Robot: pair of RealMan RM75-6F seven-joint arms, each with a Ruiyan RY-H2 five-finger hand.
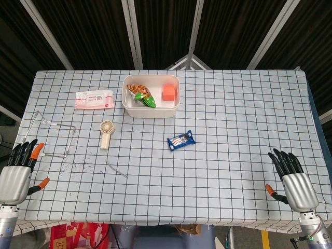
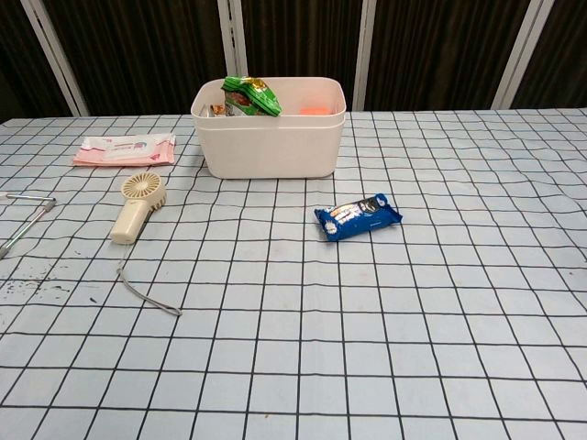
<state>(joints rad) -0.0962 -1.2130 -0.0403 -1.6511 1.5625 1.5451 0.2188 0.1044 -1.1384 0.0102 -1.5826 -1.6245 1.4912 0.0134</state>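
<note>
At the near left corner of the bench (image 1: 233, 104), the left hand (image 1: 15, 174) hovers with its fingers stretched forward and slightly apart, holding nothing. It shows only in the head view. Just ahead of its fingertips sits a bent wire frame (image 1: 54, 136), whose near rail lies lower than the hand without touching it. Some dark specks mark the checked cloth beside the frame.

Further back on the left lies a pink packet of wipes (image 1: 94, 99), flat on the cloth. To its right and nearer the front, a small cream handheld fan (image 1: 106, 134) lies on its side, round head toward the back, handle toward the front; its thin cord (image 2: 145, 291) trails forward across the squares.

Behind the middle of the bench stands a white tub (image 1: 151, 110). Inside it, a green and orange snack bag (image 1: 141, 95) rests on the left, and an orange block (image 1: 168, 92) on the right.

In front of the tub, well apart from both hands, a blue biscuit packet (image 1: 181, 140) lies at a slant on the cloth.

At the near right corner, the right hand (image 1: 291, 179) hovers with fingers extended and spread, holding nothing. No object lies near it; the blue packet is the closest.
</note>
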